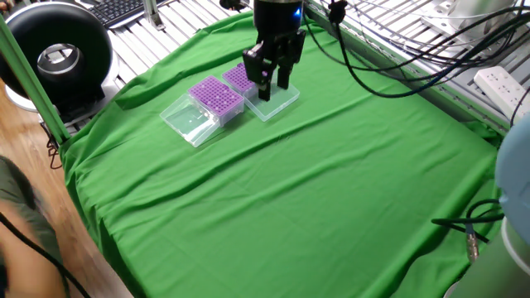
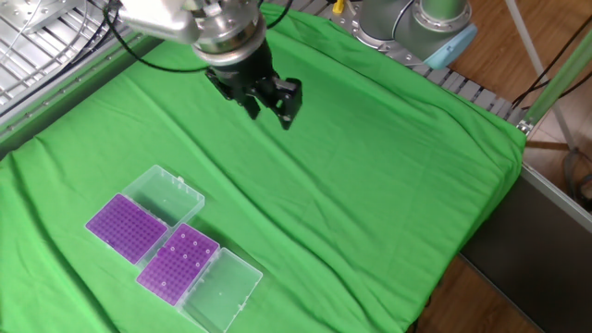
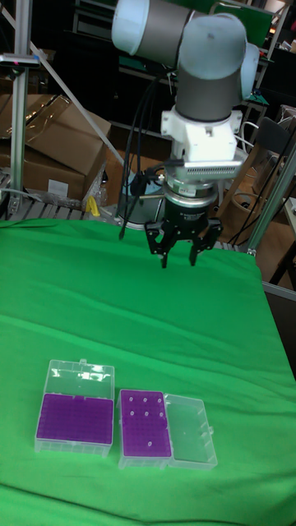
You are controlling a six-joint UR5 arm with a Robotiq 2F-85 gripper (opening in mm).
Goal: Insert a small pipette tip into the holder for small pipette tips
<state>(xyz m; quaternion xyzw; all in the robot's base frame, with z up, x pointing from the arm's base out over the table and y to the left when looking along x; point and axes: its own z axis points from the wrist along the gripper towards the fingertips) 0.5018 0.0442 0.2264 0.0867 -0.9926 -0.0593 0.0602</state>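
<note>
So the gripper (image 3: 178, 256) is hanging in the air above the green cloth (image 2: 370, 185), fingers spread apart with nothing visible between them. In the tall fixed view it sits in the upper middle of the frame, pointing straight down, well clear of the two racks at the bottom. In the other fixed view it's up near the top center (image 2: 274, 107), tilted a bit, again well apart from the racks in the lower left.

There are two purple racks lying side by side on the cloth, touching or nearly so, each in a clear box with its lid flipped open flat. The holder for small pipette tips (image 3: 145, 423) is the one with a handful of small pale dots on its grid; its clear lid (image 3: 190, 431) lies to its right in the tall view. The same holder in the other fixed view (image 2: 178, 264) is low in the frame with the lid toward the lower right. The second rack (image 3: 75, 417) looks plain purple, lid toward the top of the frame.

In one fixed view the gripper (image 1: 271, 85) overlaps the far rack in the upper middle, so I can't tell from that angle how high it is. No loose pipette tip that I can make out.
</note>
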